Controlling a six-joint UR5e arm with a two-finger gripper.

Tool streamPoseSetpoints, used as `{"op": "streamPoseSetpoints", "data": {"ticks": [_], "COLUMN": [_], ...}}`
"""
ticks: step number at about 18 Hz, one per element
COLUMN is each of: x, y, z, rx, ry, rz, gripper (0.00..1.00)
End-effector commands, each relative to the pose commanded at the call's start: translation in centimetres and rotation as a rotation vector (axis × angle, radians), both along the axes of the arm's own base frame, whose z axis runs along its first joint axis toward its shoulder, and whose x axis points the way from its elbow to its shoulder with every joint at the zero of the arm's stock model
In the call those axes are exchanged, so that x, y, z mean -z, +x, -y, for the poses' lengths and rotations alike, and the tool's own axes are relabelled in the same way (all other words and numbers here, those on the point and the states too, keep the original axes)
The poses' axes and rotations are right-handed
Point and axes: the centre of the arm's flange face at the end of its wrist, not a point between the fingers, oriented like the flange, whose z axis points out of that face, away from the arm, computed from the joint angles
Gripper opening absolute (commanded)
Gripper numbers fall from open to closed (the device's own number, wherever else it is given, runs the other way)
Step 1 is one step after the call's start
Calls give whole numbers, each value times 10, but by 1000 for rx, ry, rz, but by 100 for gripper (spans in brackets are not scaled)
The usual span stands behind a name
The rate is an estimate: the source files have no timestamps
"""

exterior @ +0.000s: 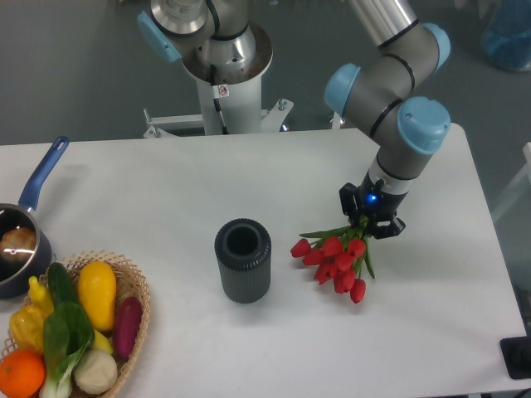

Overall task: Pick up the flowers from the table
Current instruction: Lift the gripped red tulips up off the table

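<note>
I see a matt white surface, a ribbed matt dark cylinder, a woven wicker basket, glossy-looking red flowers, and the arm's smooth grey metal with blue plastic caps.

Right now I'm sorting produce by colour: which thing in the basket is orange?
The round fruit at the basket's near left edge, at the picture's bottom corner; its neighbours are yellow, green, purple and whitish.

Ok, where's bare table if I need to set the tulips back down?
Bare table spans the far strip between the pan and the gripper, also the near right beyond the flowers. Near left is crowded by the basket; the dark cylinder holds the centre.
</note>
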Motion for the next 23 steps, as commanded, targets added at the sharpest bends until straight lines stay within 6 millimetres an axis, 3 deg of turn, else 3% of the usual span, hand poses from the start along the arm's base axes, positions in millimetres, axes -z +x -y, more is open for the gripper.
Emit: {"op": "streamPoseSetpoints", "data": {"ticks": [3, 8, 13, 18, 23], "x": [-24, -85, -133, -162, -168], "y": [2, 2, -1, -15, -17], "z": [-6, -25, -39, -21, -14], "rx": [4, -48, -66, -124, -135], "ry": [76, 327, 502, 679, 765], "rz": [-12, 18, 44, 120, 171], "gripper": [30, 30, 30, 30, 30]}}
